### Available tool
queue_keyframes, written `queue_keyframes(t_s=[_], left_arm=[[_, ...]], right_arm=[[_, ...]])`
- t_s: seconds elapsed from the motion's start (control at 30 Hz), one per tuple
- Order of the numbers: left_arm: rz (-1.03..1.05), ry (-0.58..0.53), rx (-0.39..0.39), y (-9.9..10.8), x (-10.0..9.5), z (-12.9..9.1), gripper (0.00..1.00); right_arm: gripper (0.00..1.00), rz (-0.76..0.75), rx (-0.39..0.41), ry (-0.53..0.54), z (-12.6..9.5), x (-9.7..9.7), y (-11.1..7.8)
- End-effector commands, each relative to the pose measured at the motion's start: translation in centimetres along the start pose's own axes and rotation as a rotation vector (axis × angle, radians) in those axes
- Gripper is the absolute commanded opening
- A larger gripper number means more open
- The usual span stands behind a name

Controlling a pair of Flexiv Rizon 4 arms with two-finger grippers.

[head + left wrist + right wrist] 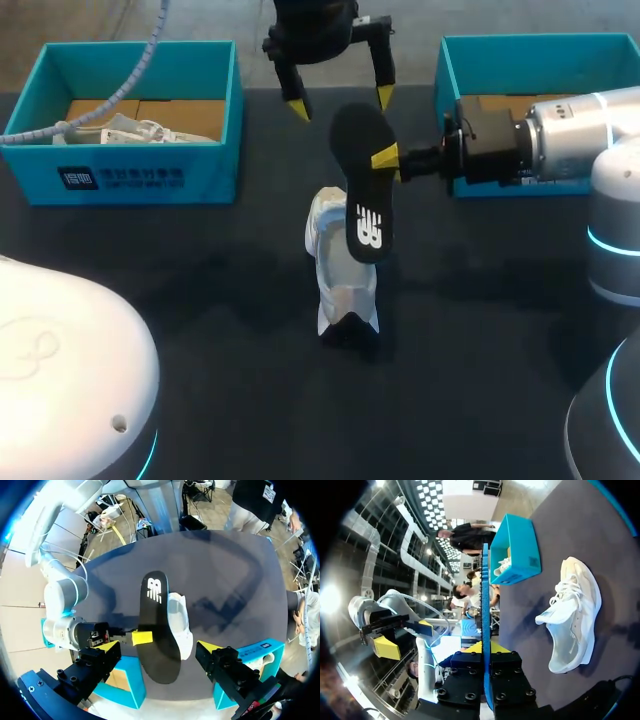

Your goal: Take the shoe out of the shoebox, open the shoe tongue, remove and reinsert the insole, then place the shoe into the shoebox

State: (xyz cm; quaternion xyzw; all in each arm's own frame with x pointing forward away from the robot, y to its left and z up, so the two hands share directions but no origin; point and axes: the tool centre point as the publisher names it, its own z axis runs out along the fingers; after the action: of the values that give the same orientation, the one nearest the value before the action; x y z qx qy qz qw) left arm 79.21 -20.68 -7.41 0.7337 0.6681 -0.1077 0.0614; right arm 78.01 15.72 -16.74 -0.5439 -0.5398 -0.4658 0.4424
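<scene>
The shoe (335, 270) lay on the counter (200, 300), its insole (362, 190) out and clamped in the right pincer (382, 159). The left pincer (342, 103) hung wide open, empty. Reinsertion and boxing were left to do.

Dark table (200, 300), matte. Teal box (212, 170) at far-left edge, label on front wall; spare white shoe (130, 130) inside.

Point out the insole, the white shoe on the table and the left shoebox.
insole (358, 190): head view, on its black middle, above the logo.
white shoe (575, 605): right wrist view, on the upper beside the laces.
left shoebox (210, 175): head view, on its bare front wall.
</scene>
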Motion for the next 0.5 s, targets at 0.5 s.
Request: queue_keyframes(t_s=[0.5], left_arm=[[0.000, -0.013, -0.003, 0.01, -0.41, 0.15, 1.00]], right_arm=[[0.00, -0.006, 0.001, -0.002, -0.54, 0.28, -0.10]])
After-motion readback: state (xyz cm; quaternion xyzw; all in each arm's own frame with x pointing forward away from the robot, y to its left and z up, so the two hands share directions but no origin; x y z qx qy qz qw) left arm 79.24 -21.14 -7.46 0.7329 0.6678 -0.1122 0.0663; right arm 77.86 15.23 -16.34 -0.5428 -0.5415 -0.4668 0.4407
